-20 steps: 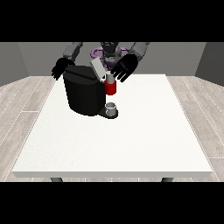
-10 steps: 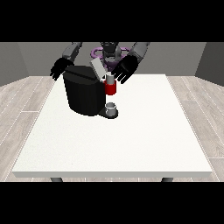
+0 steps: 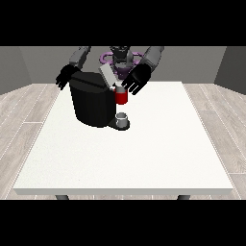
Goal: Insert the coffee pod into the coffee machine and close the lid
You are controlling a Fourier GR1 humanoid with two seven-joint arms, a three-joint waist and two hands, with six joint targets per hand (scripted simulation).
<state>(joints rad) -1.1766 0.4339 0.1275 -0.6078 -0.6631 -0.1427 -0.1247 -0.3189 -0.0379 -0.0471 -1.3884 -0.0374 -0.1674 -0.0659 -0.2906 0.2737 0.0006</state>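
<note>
The boxy black coffee machine (image 3: 92, 103) sits on the smooth white surface (image 3: 144, 153), its grey lid (image 3: 107, 76) tilted up. The robot hand at the view's right (image 3: 136, 80) is spread just beside the red part (image 3: 121, 97). The other robot hand (image 3: 64, 78) also looks spread. A small round grey cup (image 3: 122, 118) stands below.

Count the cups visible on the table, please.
1: a small grey cup stands on the coffee machine base, below the red part. Others could be hidden behind the machine.
</note>
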